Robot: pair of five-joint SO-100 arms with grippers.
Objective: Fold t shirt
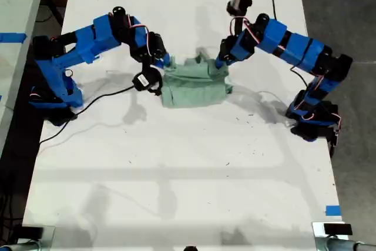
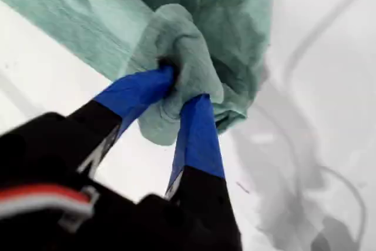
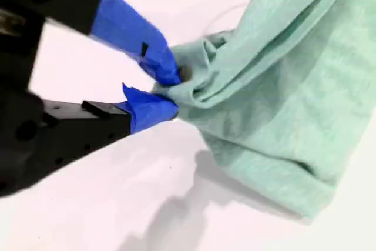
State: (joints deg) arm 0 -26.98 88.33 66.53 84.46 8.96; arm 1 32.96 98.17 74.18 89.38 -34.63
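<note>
Tabletop (image 1: 188,174): white. T shirt (image 1: 194,83) lies bunched in a wrinkled, roughly rectangular heap, mid-width, in the upper half of the exterior view, between the two arms. Pale mint green, plain.

My first gripper (image 2: 183,89): you can see its blue-taped fingers (image 2: 135,92) pinched together on a thick rolled fold at the shirt's edge (image 2: 235,27). Cloth bulges out over the tips. In the exterior view this is the arm based on the exterior view's right, gripper (image 1: 222,62) at the shirt's upper right corner as that view shows it.

My second gripper (image 3: 171,91): fingers (image 3: 135,33) clamped on a small gathered corner of the shirt (image 3: 282,104), tips nearly meeting with cloth between them. The rest of the garment spreads away from the tips and lies on the tabletop. In the exterior view this gripper (image 1: 166,61) is at the shirt's upper left corner, on the arm based on the exterior view's left.

Both held corners look raised a little above the heap; you cannot tell how far.

The shadow of a cable (image 1: 264,94) falls on the tabletop just beside the shirt, on the exterior view's right.
</note>
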